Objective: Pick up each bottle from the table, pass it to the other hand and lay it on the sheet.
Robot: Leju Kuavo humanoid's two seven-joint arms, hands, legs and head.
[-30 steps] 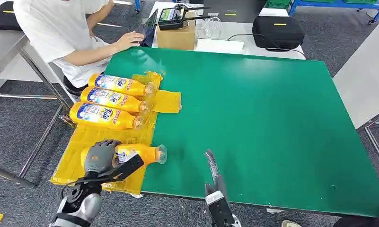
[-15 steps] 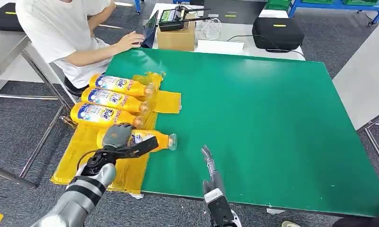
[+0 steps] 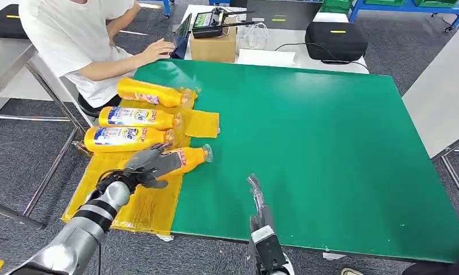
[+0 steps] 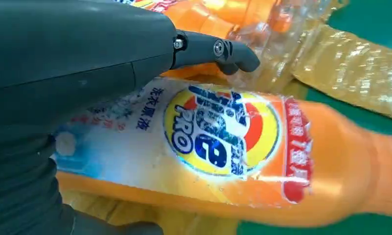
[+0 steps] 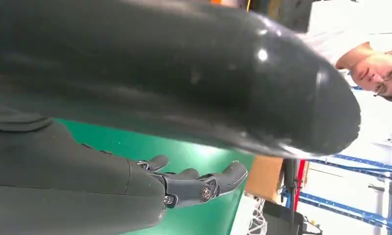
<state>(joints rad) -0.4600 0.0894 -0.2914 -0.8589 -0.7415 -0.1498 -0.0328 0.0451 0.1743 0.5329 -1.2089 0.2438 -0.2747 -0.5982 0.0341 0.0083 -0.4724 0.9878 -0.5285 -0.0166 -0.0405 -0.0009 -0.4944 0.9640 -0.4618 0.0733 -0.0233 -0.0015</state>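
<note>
Four orange plastic detergent bottles lie on their sides at the left of the green surface [image 3: 307, 143], caps pointing right. Three rest in a row on the crinkled yellow plastic sheet [image 3: 135, 206]: the far bottle [image 3: 152, 93] slightly skewed, the middle bottle [image 3: 136, 117] and the third bottle [image 3: 126, 137] roughly parallel. The nearest bottle [image 3: 184, 158] lies just beside the third one, its body over the sheet's right edge and its clear cap reaching onto bare green. The left hand [image 3: 148, 165] wraps its fingers over this bottle's body, holding it low against the sheet; the left wrist view shows the label close under the palm and a dark fingertip [image 4: 233, 54] curled over the top. Judging by this, the bottle is being set down in line with the others, so the row fills toward the near side. The right hand [image 3: 255, 197] hovers near the front edge, fingers straight and apart, holding nothing, well clear of the bottles. Room is tight on the far side, where the third bottle sits, while the sheet's near half and the whole right of the surface give open space for withdrawing. A seated person in a white shirt [image 3: 72, 40] works at the far left corner.
</note>
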